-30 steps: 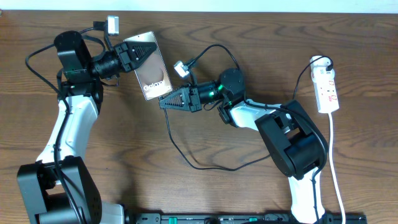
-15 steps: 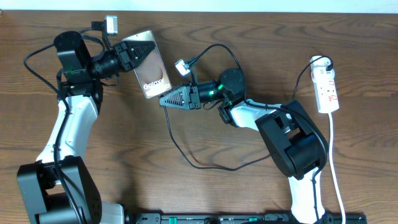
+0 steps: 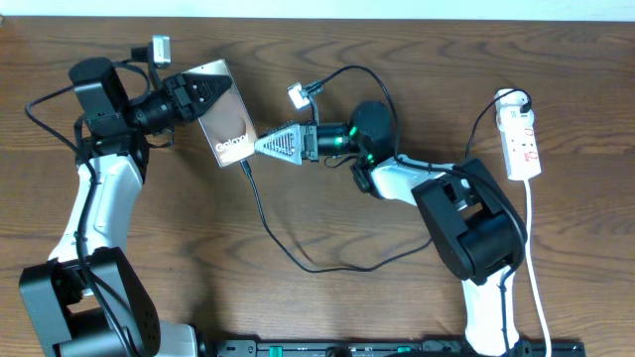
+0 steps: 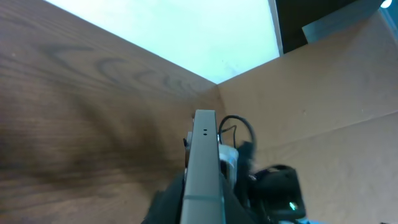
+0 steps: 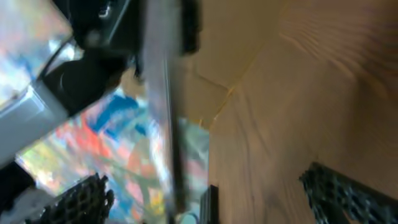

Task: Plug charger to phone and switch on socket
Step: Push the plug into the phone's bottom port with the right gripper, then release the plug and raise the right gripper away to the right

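On the near part of the table [image 3: 198, 283], we see the charger [image 3: 332, 270] lying in a slack loop. It's thin, limp and light, so we'd grip only the stiff plug tip, never mid-cord. Further in, the phone [image 3: 226, 124] is rigid and smooth, likely slippery. The left gripper [image 3: 203, 91] is clamped on its upper end, pads on the flat faces, which we judge a sound hold. The right gripper [image 3: 263, 147] sits just beside the lower corner, fingers wide apart, holding nothing. The cable end meets the phone there, but we can't confirm it's seated. Far right, the socket [image 3: 521, 144] is light plastic and may skate, so we'd press the switch straight down.
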Robot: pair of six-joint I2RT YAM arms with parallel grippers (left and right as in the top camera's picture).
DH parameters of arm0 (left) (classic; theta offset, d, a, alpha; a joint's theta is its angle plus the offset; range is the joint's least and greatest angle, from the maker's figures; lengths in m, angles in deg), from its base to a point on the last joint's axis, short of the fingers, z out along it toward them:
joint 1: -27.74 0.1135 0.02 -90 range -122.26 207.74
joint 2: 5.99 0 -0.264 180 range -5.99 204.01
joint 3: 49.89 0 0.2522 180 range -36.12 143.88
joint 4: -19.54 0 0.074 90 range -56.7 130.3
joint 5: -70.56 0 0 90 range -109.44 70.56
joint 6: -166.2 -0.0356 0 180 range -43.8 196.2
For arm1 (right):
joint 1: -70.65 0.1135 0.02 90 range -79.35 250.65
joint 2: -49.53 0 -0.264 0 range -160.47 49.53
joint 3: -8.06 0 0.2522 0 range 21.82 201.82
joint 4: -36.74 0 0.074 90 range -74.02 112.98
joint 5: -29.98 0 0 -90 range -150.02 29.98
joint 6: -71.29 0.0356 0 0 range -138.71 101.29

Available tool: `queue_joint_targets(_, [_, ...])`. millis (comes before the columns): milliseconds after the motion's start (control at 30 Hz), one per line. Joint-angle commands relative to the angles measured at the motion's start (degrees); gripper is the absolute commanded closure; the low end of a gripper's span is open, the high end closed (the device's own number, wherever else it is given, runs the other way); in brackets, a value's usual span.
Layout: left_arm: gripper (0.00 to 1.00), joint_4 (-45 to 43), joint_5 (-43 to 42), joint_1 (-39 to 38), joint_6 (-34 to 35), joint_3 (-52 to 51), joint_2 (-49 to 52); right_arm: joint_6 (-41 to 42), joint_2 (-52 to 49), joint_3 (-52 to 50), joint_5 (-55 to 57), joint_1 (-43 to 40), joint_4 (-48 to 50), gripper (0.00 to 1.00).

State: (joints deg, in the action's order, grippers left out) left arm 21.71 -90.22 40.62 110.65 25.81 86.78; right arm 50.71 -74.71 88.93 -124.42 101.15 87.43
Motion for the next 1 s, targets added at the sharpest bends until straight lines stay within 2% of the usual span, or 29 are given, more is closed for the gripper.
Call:
queue_joint_targets(0, [0.93, 0.94, -3.69, 0.24, 0.02, 0.15, -1.03, -2.69, 0.44, 0.76, 3.3, -3.1, -5.64, 0.01])
queue_joint_targets(300, [0.93, 4.24, -3.78, 1.95, -0.42, 0.15, -1.03, -4.26, 0.46, 0.76, 3.8, -10.27, -12.5, 0.01])
queue_joint_targets(400, [0.92, 7.26, -3.74, 2.43, -2.75, 0.15, -1.03, -9.27, 0.83, 0.76, 5.66, -12.39, -23.91, 0.06])
queue_joint_targets(500, [0.93, 9.33, -3.5, 2.43, -4.04, 0.15, -1.03, -16.68, 2.62, 0.76, 11.93, -13.6, -38.45, 0.05])
queue_joint_targets(633, [0.92, 9.99, -2.34, 2.43, -5.64, 0.15, -1.03, -28.33, 10.27, 0.76, 22.14, -14.64, -57.61, 0.04])
queue_joint_targets(700, [0.93, 12.72, 0.42, 2.38, -6.67, 0.15, -1.03, -31.36, 15.1, 0.76, 28.2, -14.84, -65.57, 0.03])
queue_joint_targets(867, [0.92, 25.14, 8.15, 0.81, -15.67, 0.15, -1.03, -33.14, 27.58, 0.76, 46.77, -14.75, -83.14, 0.02])
queue_joint_targets(967, [0.92, 30.6, 15.65, -1.55, -18.14, 0.11, -0.92, -33.09, 34.4, 0.76, 55.36, -14.53, -91.21, 0.02])
